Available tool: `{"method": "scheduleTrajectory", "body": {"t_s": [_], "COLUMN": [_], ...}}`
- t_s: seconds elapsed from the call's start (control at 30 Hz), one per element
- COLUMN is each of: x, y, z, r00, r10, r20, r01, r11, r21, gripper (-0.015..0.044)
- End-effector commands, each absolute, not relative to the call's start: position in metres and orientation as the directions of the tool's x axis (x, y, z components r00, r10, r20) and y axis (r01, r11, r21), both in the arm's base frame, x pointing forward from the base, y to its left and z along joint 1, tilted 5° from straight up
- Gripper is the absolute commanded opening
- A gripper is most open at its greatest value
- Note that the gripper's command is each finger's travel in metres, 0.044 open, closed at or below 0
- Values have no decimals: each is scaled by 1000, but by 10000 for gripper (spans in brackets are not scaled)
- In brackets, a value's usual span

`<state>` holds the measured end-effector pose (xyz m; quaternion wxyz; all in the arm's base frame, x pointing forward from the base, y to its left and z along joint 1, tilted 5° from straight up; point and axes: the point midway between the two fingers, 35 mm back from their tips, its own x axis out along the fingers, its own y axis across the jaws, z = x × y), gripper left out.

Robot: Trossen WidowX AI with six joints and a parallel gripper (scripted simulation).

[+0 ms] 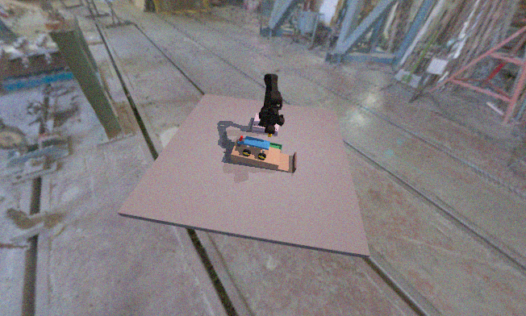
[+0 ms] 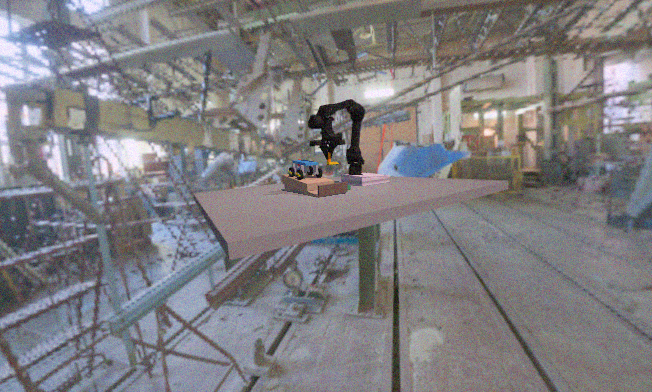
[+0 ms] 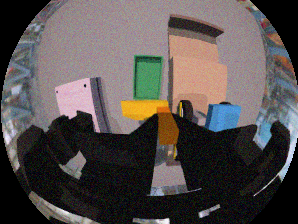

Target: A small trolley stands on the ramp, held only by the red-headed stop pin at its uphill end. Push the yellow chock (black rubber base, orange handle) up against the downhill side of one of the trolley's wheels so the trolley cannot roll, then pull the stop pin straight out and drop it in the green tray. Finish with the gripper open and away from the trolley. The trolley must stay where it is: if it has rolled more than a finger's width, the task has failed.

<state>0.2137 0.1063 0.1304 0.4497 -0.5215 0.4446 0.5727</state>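
One black arm [image 1: 271, 92] [image 2: 356, 126] by the far edge of the table [image 1: 242, 201] [image 2: 290, 214] [image 3: 110, 45], going by the top view, and its gripper [image 1: 269, 132] [image 2: 329, 155] [image 3: 164, 116] is closed down on the orange handle of the yellow chock [image 1: 269, 135] [image 2: 333, 161] [image 3: 142, 108]. The chock is up in the air, not on the ramp [image 1: 254, 160] [image 2: 305, 185] [image 3: 195, 77]. That ramp sits around mid-table, a bit nearer the far edge than the near one, with its low end and upright end board [image 1: 294, 163] [image 2: 332, 189] [image 3: 195, 26] towards the right edge. Blue-topped trolley [image 1: 256, 143] [image 2: 305, 162] [image 3: 223, 116] is on the upper part, black wheels with yellow hubs. The red-headed stop pin [image 1: 241, 139] is at its uphill end, on the left-edge side; it's tiny from up there, but looks to be in place to me. Green tray [image 1: 276, 146] [image 2: 348, 187] [image 3: 148, 77] is on the table just beside the ramp, on the side facing the far edge. Pale pink block [image 1: 258, 128] [image 2: 372, 178] [image 3: 75, 98] is closer to that far edge, well in from both far corners.
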Motion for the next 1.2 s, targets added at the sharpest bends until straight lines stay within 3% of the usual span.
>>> {"method": "scheduleTrajectory", "body": {"t_s": [0.0,0.63,1.17], "x": [215,218,218], "y": [124,190,191], "z": [131,133,134], "r00": [-50,-50,-53], "r10": [58,62,22], "r20": [-997,-997,-998], "r01": [-979,-978,-741], "r11": [-198,-204,-671], "r21": [38,37,24], "gripper": [0,0,0]}}
